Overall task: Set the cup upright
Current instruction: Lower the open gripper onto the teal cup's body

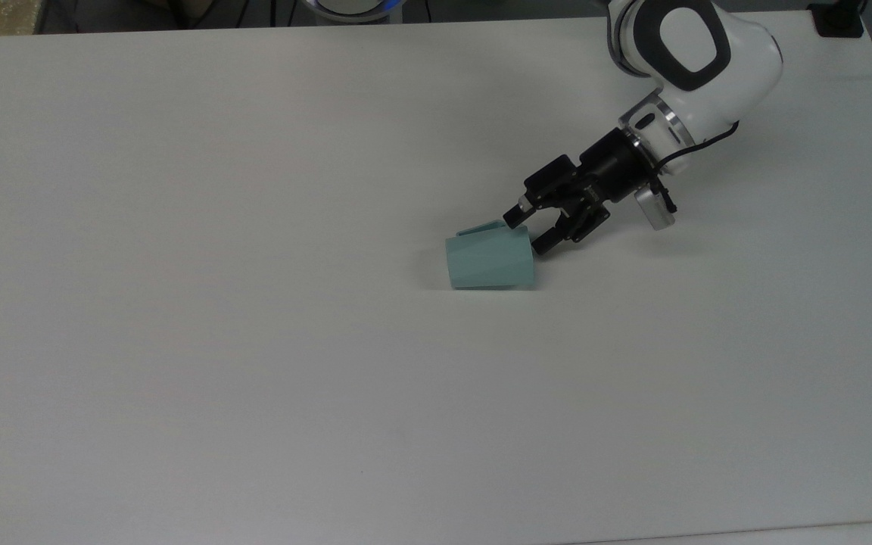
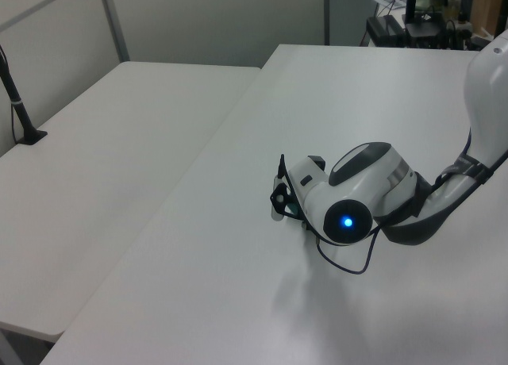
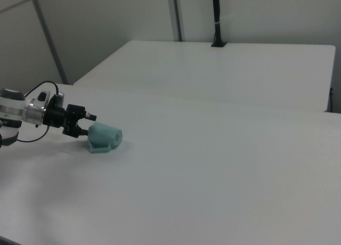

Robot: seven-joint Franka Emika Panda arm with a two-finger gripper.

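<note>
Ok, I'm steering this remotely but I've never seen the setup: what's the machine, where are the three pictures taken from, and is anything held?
The machine is one white robot arm ending in a black two-finger gripper. The top view looks down on the white table; the left view sees the arm from behind its wrist; the right view looks low across the table. On the table lies a pale teal cup on its side, wide end toward the gripper. The fingers are open, at the cup's rim edge, and nothing is held. A second white table stands behind.
</note>
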